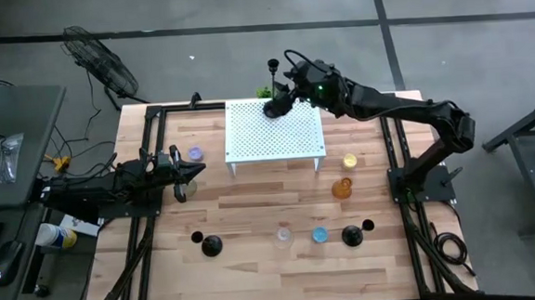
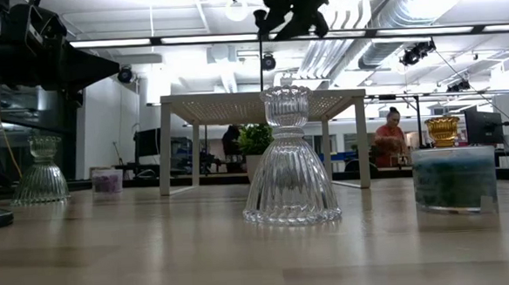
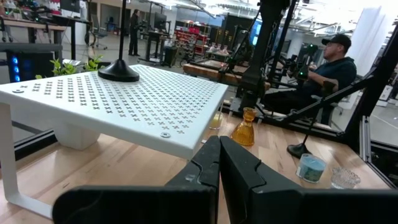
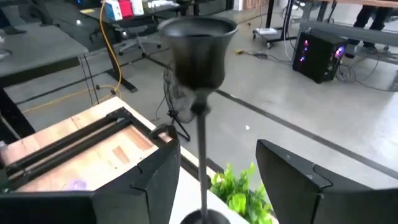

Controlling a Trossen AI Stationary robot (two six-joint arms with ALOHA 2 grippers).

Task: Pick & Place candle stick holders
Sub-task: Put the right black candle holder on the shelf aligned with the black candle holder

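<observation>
Right gripper (image 1: 281,101) poised over the middle of the far edge of the white perforated stand (image 1: 276,131), jaws spread wide on either side of a tall black candlestick (image 4: 199,93) and not touching its stem. Stands upright on its own round base there, so probably just set down or about to be gripped; cannot tell which. That spot sits close to the stand's edge, with a small green plant (image 4: 239,190) just beyond, so little room for a sideways slip; straight back from the stem looks like the safest way out.

Left gripper (image 1: 181,174) parked well above the counter near its left edge, jaws closed together and holding nothing, beside a small purple cup (image 1: 195,153).

Still down on the counter near the front edge: two more black candlesticks (image 1: 212,245), (image 1: 352,235), with a clear glass holder (image 1: 283,234) and a blue cup (image 1: 320,233) between them. Toward the right edge, an orange holder (image 1: 342,187) and a yellow one (image 1: 349,162), near the stand's leg. Most of the stand's top bare, leaving plenty of landing room; open wood between the stand and the front row for passing.
</observation>
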